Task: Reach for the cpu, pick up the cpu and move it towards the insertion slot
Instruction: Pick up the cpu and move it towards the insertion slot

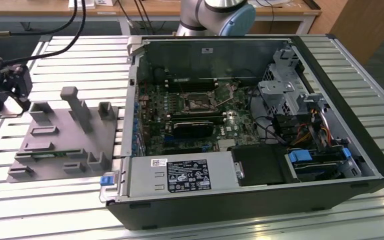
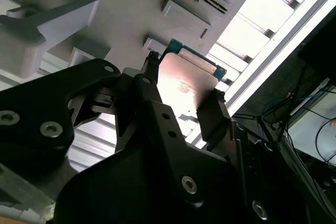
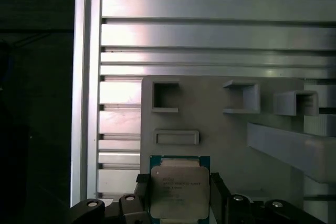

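The cpu (image 3: 178,190) is a small square chip with a silvery top and a thin teal rim, and it sits between my black fingers (image 3: 140,195). In the second wrist view the cpu (image 2: 185,83) shows its shiny plate, with a finger pressed against each side. My gripper (image 2: 185,80) is shut on it, at the outer end of the grey fixture plate (image 2: 121,9). In the exterior view the gripper (image 1: 10,94) hangs at the far left, beside that fixture plate (image 1: 65,137). The insertion slot (image 1: 197,102), a dark square socket with a metal frame, lies on the motherboard inside the open computer case, well to the exterior view's right.
Grey blocks and posts (image 1: 78,107) stand up from the fixture plate. The open computer case (image 1: 259,125) has tall walls, a power supply (image 1: 182,176) in front and a drive cage with cables (image 1: 292,100) on the exterior view's right. Ribbed aluminium tabletop (image 3: 210,30) surrounds the plate.
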Action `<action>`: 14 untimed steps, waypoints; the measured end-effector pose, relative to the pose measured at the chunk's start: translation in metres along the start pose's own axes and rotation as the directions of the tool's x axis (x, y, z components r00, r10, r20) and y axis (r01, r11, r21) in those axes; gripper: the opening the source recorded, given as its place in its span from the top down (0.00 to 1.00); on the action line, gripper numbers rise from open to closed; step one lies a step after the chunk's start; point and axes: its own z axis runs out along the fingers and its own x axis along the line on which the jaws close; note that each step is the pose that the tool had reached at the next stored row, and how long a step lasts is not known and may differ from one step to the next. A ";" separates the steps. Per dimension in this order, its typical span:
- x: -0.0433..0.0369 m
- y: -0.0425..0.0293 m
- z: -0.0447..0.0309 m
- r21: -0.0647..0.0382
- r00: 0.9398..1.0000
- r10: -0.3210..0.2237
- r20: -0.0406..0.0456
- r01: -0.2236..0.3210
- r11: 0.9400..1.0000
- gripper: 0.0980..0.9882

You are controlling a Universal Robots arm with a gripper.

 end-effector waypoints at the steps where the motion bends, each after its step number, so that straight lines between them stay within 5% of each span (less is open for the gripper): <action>1: 0.0000 0.0001 -0.0027 0.000 1.000 0.000 0.000 0.000 1.000 0.50; 14: -0.0001 0.0013 -0.0392 0.000 1.000 0.000 0.000 0.000 1.000 0.50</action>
